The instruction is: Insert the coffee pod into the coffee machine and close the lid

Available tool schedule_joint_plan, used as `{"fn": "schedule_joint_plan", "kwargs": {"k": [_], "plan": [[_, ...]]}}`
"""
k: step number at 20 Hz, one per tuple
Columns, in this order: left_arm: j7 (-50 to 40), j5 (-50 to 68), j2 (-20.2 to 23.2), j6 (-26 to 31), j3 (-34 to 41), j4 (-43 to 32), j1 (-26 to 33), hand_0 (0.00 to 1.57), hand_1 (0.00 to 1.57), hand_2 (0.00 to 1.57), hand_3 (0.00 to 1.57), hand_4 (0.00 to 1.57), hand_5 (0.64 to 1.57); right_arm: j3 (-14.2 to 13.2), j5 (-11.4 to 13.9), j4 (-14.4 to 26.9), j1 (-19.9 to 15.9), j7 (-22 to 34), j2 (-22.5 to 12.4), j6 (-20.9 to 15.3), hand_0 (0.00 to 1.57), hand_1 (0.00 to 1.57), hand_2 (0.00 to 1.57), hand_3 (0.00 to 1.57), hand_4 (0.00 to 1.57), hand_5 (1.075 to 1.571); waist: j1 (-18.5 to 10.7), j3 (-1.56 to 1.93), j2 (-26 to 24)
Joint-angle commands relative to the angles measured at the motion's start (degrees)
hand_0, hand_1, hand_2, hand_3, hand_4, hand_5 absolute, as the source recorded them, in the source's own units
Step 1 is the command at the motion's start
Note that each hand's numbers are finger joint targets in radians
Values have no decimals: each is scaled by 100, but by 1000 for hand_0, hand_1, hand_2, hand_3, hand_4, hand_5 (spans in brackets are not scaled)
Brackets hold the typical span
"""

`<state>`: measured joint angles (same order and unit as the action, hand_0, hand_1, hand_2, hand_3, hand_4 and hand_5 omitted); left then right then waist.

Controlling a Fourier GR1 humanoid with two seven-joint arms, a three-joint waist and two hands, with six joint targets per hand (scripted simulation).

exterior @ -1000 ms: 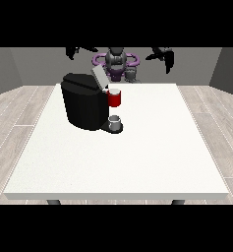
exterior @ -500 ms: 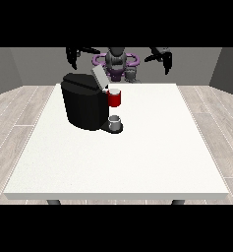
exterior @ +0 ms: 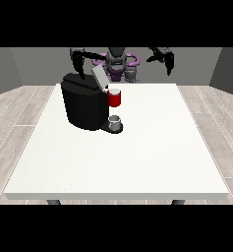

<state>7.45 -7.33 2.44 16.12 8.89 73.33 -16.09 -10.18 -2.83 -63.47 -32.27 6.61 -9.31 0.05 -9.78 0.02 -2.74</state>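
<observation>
On the table (exterior: 137, 162): one coffee machine (exterior: 84, 106).

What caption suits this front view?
Robot's raised hands hover behind a black coffee machine with its lid open.

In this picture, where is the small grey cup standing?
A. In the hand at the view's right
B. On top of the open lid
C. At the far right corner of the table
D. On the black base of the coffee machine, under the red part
D. The grey cup stands on the low black base at the front of the coffee machine, directly below the red part, away from both hands.
</observation>
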Motion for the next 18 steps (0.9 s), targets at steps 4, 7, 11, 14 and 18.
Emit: {"fn": "schedule_joint_plan", "kwargs": {"k": [4,7,11,14,18], "plan": [[-44,53,-43,-104,-209,799,466,0,0,0,0,368,1571,36,66,478,-200,-523,-132,188,0,0,0,0,0,1571,-152,0,349],[-95,50,317,-168,47,507,179,0,0,0,0,316,1571,400,206,220,-551,59,213,-66,0,0,0,0,0,1571,209,-2,309],[-120,47,231,-236,-66,699,420,0,0,0,0,352,1571,216,59,488,-738,-223,-48,269,0,0,0,0,0,1571,105,-2,544],[143,118,534,-296,265,518,174,0,0,0,0,348,1571,296,207,514,-952,-278,-34,145,0,0,0,0,129,1571,170,-3,777],[72,69,325,-405,48,601,326,0,0,0,0,358,1571,528,482,566,-917,-595,190,-80,0,0,0,0,200,1571,146,-3,759]]}}
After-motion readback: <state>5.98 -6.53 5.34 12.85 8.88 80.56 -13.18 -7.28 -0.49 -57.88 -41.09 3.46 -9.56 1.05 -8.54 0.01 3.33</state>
